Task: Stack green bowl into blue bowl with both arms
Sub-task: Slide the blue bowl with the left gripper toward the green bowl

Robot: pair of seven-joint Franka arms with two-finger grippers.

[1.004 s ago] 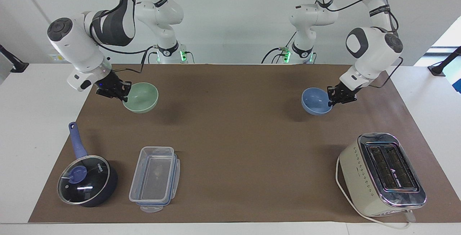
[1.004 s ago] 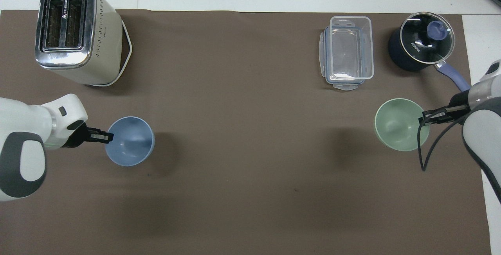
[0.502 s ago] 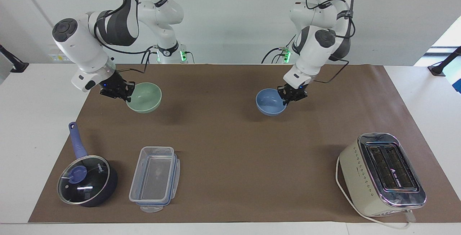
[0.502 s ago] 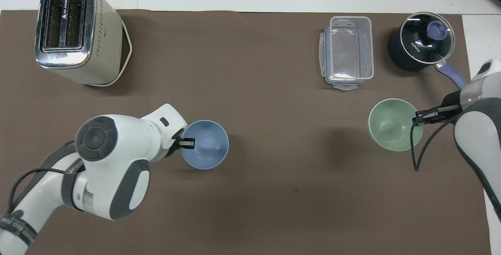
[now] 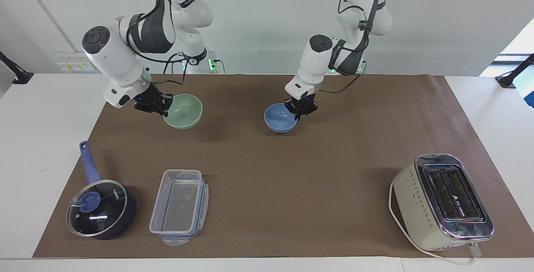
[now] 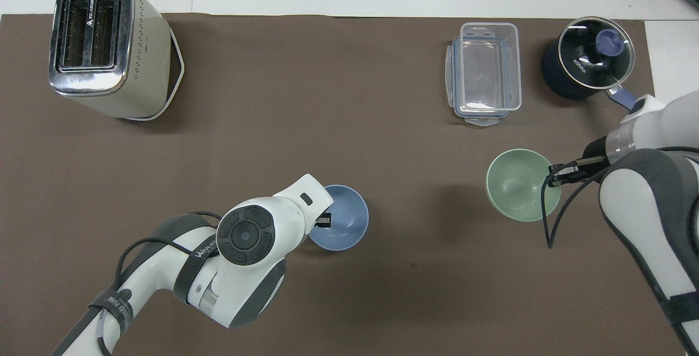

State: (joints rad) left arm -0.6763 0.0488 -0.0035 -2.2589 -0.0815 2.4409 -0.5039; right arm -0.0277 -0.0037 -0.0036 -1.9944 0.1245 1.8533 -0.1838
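Evenly and brightly lit, seemingly from overhead. Soft, faint shadows on the brown mat point(image 5: 267, 180) under the green bowl point(image 5: 183, 111) and blue bowl point(image 5: 280, 117). Small glints on the pan lid point(image 5: 96, 208) and toaster point(image 5: 443, 201) chrome. Sharp throughout both views, without noticeable blur or edge distortion.

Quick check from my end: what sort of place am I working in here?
Most likely a robotics lab set up as a mock kitchen. Kitchenware, a toaster, a saucepan and a clear container, lies on a brown mat over a white table, against bare white walls, with two arms bolted at the table's edge.
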